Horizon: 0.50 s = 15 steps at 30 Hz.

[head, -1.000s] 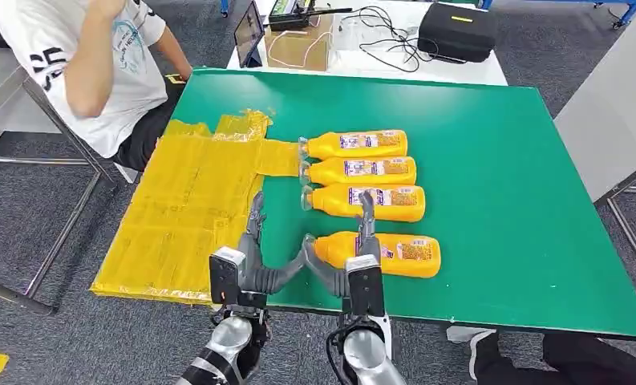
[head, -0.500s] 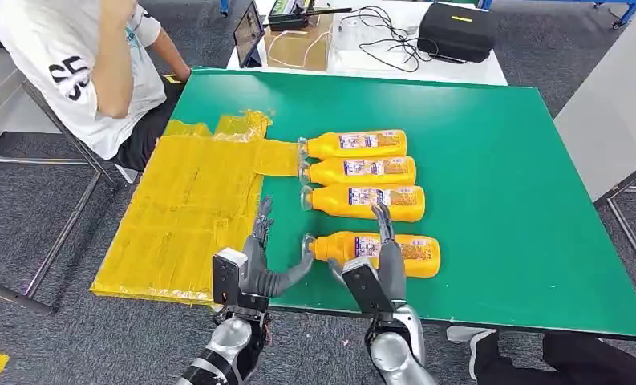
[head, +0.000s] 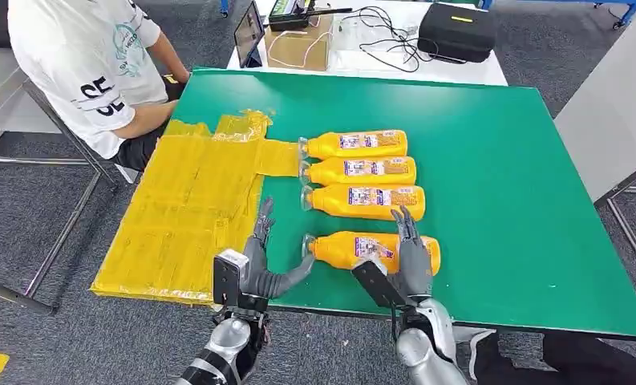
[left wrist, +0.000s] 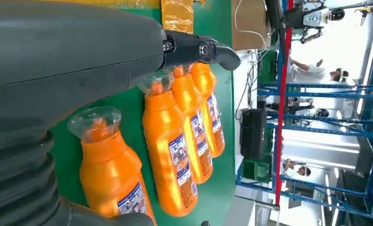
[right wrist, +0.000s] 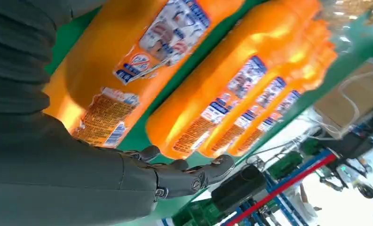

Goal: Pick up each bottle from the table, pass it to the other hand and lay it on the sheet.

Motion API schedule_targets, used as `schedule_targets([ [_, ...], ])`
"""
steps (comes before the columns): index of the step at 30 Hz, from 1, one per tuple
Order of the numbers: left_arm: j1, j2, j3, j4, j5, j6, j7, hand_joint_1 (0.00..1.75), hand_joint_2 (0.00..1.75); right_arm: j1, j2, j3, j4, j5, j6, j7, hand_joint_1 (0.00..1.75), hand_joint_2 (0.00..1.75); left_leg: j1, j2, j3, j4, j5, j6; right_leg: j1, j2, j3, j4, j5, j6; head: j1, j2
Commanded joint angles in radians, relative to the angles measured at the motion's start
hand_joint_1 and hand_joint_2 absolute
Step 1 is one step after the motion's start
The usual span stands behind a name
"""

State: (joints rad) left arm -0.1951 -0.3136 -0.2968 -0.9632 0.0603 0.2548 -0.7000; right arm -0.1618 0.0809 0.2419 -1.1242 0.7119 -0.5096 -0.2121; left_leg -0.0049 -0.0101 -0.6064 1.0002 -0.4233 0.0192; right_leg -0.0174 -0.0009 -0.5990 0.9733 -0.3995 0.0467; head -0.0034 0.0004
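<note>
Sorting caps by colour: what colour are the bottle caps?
Clear, see-through caps on orange bottles; left wrist view shows it best.

Both arms are silver metal tubes with rounded, polished joints near the wrists. A dark rectangular block with a pale silver end plate sits on each wrist. The left hand (head: 260, 261) is grey with slim, darker fingers (head: 264, 215) and a thick grey thumb. The right hand (head: 411, 253) is built alike. Up close, a ribbed grey cover (left wrist: 15, 179) wraps the wrist, and small screws mark the dark finger hinges.
</note>
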Motion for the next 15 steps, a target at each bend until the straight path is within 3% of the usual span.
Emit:
schedule_targets([
  [1, -0.017, -0.021, 0.037, 0.035, -0.022, -0.022, 0.002, 0.0, 1.75, -0.094, -0.064, -0.003, 0.173, 0.119, 0.056, 0.077, 0.0, 1.75, 0.001, 0.001, 0.003, 0.0, -0.001, -0.001, 0.001, 0.0, 0.004, -0.001, -0.001, -0.001, 0.0, 0.0],
  [8, -0.031, -0.025, 0.035, 0.063, -0.034, -0.045, 0.002, 0.0, 1.75, -0.186, -0.089, 0.033, 0.348, 0.194, 0.136, 0.129, 0.0, 1.75, 0.001, 0.001, 0.003, 0.0, -0.001, -0.001, 0.001, 0.001, 0.004, -0.001, -0.001, -0.001, 0.0, 0.0],
  [12, -0.031, -0.025, 0.035, 0.063, -0.034, -0.045, 0.002, 0.0, 1.75, -0.186, -0.089, 0.033, 0.348, 0.194, 0.136, 0.129, 0.0, 1.75, 0.001, 0.0, 0.004, 0.0, -0.001, -0.001, 0.001, 0.0, 0.004, -0.001, -0.001, -0.001, 0.0, 0.0],
  [15, -0.033, -0.024, 0.038, 0.066, -0.037, -0.057, 0.002, 0.0, 1.75, -0.222, -0.104, 0.063, 0.416, 0.228, 0.201, 0.163, 0.0, 1.75, 0.002, 0.0, 0.007, 0.0, -0.002, -0.001, 0.002, -0.001, 0.007, -0.001, -0.001, -0.002, 0.0, 0.0],
])
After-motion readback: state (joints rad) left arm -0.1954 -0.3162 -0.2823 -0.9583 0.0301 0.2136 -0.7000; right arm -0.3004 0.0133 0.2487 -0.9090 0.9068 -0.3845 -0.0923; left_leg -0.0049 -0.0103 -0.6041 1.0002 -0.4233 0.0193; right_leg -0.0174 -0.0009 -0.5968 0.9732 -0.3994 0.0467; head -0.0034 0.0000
